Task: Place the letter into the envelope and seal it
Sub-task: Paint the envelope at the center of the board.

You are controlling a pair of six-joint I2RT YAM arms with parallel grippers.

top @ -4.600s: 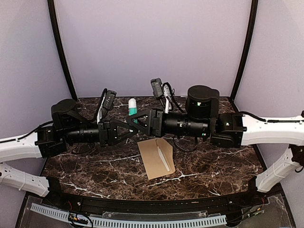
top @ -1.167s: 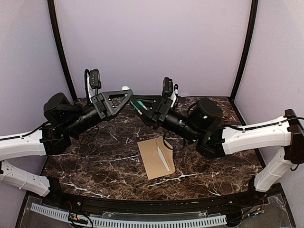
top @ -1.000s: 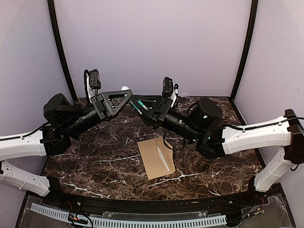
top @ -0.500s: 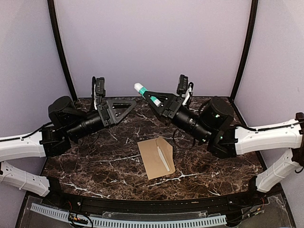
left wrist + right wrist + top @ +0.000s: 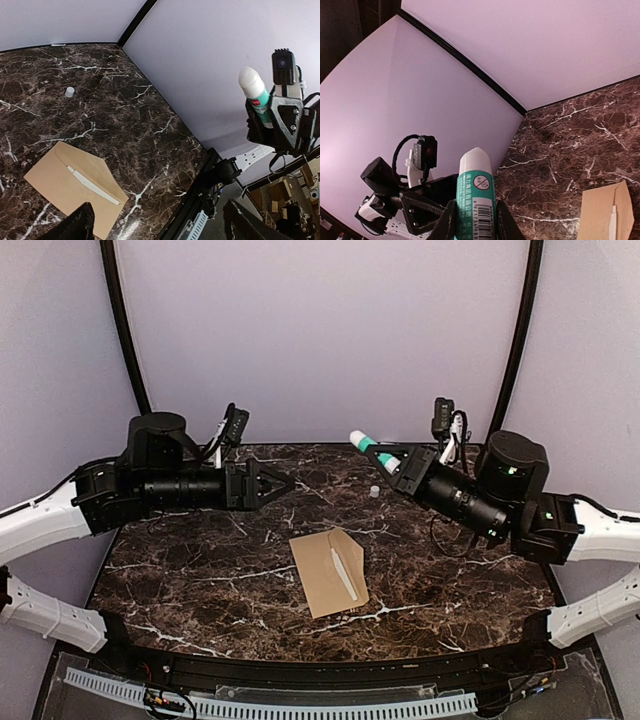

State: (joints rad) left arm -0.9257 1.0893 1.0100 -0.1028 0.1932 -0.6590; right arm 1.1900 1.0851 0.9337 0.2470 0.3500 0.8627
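Left pincer [image 5: 284, 481] of mine gapes wide and empty, arm stretched level over the left of the table [image 5: 200, 570], pointing right, out of the way. Flat at near centre lies the envelope [image 5: 328, 572], flap apparently spread open for gluing; the letter shows only as a white strip at the mouth, likely tucked inside. Just beyond sits a small white cap [image 5: 373, 491]. At right, my other pincer [image 5: 397, 466] clamps the uncapped glue stick [image 5: 368, 446], arm angled upward, white tip aimed up and left
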